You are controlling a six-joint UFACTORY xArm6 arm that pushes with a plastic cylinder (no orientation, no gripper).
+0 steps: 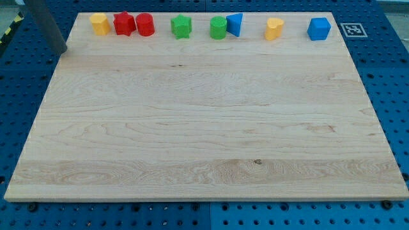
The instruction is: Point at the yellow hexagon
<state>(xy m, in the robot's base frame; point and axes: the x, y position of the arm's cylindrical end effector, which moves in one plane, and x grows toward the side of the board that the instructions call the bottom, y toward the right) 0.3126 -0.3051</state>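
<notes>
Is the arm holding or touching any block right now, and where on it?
Nothing is held. My tip sits at the board's top-left edge, apart from every block; the nearest, the yellow hexagon, lies up to its right.

Wide bare stretch of wooden board [204, 128] from just under the top row down to the view's bottom edge, nothing standing on it.

All obstacles lined up along the view's top edge:
- yellow hexagon [99, 23] at far left, narrow gap to its right
- red star [124, 23] touching or nearly touching red cylinder [146, 24], no way between
- green star [181, 26] alone, gaps on both sides
- green cylinder [218, 27] tight against blue triangle [235, 23]
- yellow block [274, 29] and blue cube [319, 28] well apart, open lane between

Dark rod entering at the view's top left corner, my tip [62, 52] at the board's left edge, below-left of the yellow hexagon, apart from it.
</notes>
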